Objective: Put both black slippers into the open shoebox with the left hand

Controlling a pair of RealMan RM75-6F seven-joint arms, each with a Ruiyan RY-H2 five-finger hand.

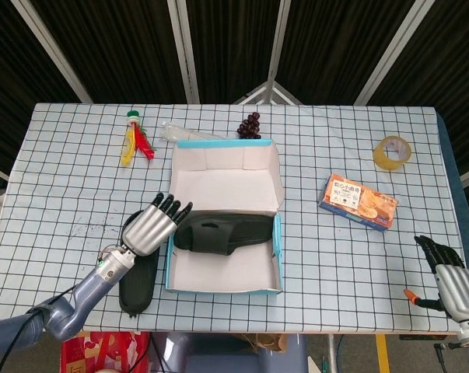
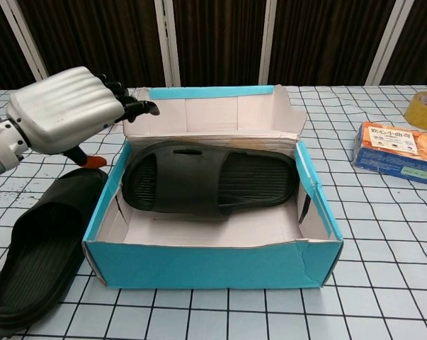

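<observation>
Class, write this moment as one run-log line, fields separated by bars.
left hand: open, above second slipper | first slipper: inside shoebox | second slipper: on table, left of box | right hand: idle, holding nothing

Worktop (image 1: 71,179): white cloth, black grid. Shoebox (image 1: 225,276) sits mid-front, open. One slipper (image 1: 138,281) lies flat on the worktop just left of the box. Behind the box: grapes (image 1: 249,124), clear plastic wrap (image 1: 180,132), red-yellow toy (image 1: 134,142) further left. Right side: snack box (image 1: 358,201), tape roll (image 1: 392,151) behind it, well apart from the shoebox.
</observation>
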